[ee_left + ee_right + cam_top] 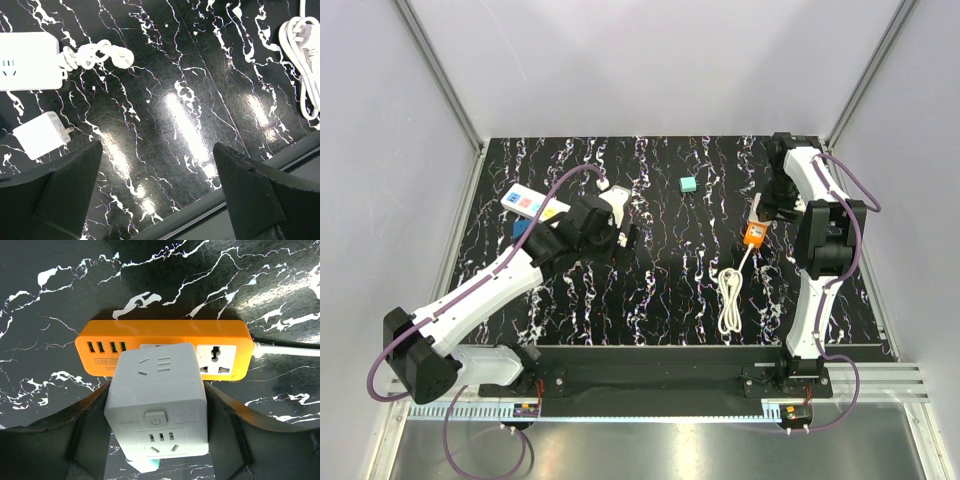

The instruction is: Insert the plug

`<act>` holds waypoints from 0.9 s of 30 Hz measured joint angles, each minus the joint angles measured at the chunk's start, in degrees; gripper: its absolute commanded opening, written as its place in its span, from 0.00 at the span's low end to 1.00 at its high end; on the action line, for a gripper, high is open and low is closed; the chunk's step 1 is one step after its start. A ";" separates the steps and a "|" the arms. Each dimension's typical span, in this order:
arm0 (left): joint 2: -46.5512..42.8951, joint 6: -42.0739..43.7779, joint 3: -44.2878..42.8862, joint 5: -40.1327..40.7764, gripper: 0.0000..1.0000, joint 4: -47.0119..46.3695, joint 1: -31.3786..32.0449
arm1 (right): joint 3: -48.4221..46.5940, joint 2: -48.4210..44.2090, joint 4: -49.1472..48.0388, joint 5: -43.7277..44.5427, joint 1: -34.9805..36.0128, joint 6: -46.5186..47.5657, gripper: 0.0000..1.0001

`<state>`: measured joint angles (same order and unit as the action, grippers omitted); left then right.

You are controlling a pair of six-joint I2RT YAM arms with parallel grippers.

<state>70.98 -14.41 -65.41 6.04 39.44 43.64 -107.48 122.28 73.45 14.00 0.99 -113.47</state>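
Observation:
The plug [157, 400], a white cube with sockets and a power button, is held between the dark fingers [227, 425] of my right gripper [157, 390], which is shut on its sides. It hangs over the middle socket of the orange power strip [220, 335] and hides that socket; whether its pins are in, I cannot tell. From above, the right gripper [760, 212] stands over the orange strip [754, 236] at the right. My left gripper [157, 150] is open with nothing between its fingers, over bare table left of centre [625, 232].
A white strip with coloured buttons [533, 203] lies at the back left, a small white charger [40, 135] beside it. A teal cube [688, 185] sits at the back centre. The orange strip's white cable [730, 300] is coiled near the front edge.

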 measured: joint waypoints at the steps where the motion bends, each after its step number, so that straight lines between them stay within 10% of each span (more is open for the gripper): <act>1: 0.00 0.00 0.00 0.02 0.99 0.00 0.00 | 0.00 0.00 0.02 -0.02 0.00 0.00 0.00; 27: 0.00 0.02 0.33 0.07 0.99 0.07 0.00 | -2.47 1.90 1.33 -0.26 1.49 -0.59 0.00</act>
<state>70.98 -14.39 -65.08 6.11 39.51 43.64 -109.95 124.18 74.78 13.74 2.48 -114.06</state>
